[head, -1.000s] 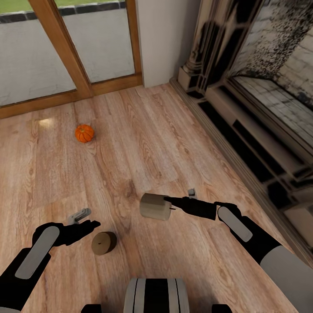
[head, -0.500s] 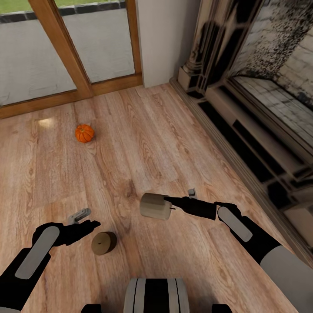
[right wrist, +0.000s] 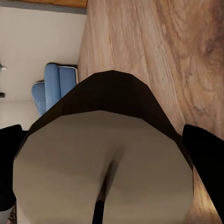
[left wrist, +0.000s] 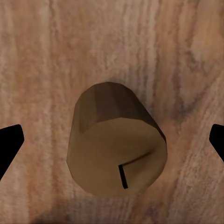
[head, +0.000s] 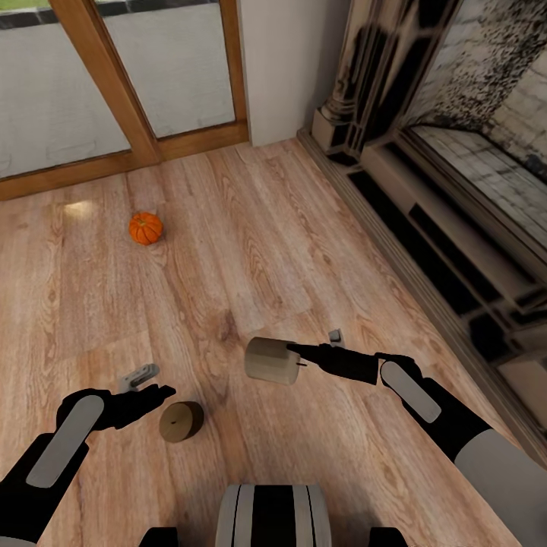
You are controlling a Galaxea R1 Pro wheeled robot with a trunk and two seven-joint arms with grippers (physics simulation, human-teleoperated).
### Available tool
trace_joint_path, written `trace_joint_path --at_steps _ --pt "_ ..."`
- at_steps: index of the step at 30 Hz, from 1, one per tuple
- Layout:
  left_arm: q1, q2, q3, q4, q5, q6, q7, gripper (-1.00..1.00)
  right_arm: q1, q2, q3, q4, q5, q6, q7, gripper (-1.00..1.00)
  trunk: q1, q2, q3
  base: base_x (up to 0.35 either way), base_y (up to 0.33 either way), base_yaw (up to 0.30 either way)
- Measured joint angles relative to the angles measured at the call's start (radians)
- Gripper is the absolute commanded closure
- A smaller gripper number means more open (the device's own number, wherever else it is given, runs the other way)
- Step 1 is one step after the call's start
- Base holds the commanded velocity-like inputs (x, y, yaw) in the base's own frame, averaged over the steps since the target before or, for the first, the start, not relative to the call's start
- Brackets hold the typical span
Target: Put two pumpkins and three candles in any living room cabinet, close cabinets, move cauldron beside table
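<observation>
A wood plank floor (head: 251, 251) spreads before me, warm brown with strong grain, and a pale patch of light (head: 80, 210) lies on it near the glass doors (head: 175, 68). Those doors stand in thick wooden frames (head: 106, 83), with grey paving outside. A plain white wall section (head: 285, 68) sits beside them at the corner. Along my right runs a dark, ornate fireplace surround (head: 425, 190) with a stepped base. My right wrist view catches a blue seat (right wrist: 53, 88) against a pale wall.

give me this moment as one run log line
right gripper: shut on pale candle | left gripper: open beside brown candle on floor | pumpkin: on floor, untouched
</observation>
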Motion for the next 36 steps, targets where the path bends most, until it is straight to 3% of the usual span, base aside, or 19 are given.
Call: trace_joint_path --at_steps 9,11,12,16,19,36 --pt "0.0 0.0 0.0 0.001 -0.003 -0.002 0.0 -1.0 0.0 0.0 0.0 0.0 -0.001 0.0 0.0 1.0 0.002 -0.001 -0.015 0.0 0.0 0.0" --pt "0.0 -0.001 0.0 0.001 -0.023 -0.003 0.0 -1.0 0.0 0.0 0.0 0.0 0.0 0.0 0.001 1.0 0.002 -0.001 -0.015 0.0 0.0 0.0" --pt "0.0 -0.001 0.0 0.001 -0.053 -0.006 0.0 -1.0 0.0 0.0 0.0 0.0 0.0 0.0 0.001 1.0 0.002 -0.001 -0.015 0.0 0.0 0.0" --pt "0.0 -0.001 0.0 0.002 -0.074 -0.027 -0.001 -1.0 0.0 0.0 0.0 0.0 0.001 0.0 0.002 1.0 0.002 -0.001 -0.019 0.0 0.0 0.0" --pt "0.0 -0.002 -0.001 0.003 -0.078 -0.034 -0.001 -1.0 0.0 0.0 0.0 0.0 0.002 -0.001 0.003 1.0 0.004 -0.002 -0.031 0.0 0.0 0.0" --pt "0.0 -0.023 -0.01 0.003 -0.08 -0.037 -0.001 -1.0 0.0 0.0 0.0 0.0 0.0 0.0 0.003 1.0 0.004 -0.002 -0.031 -0.009 -0.006 0.0"
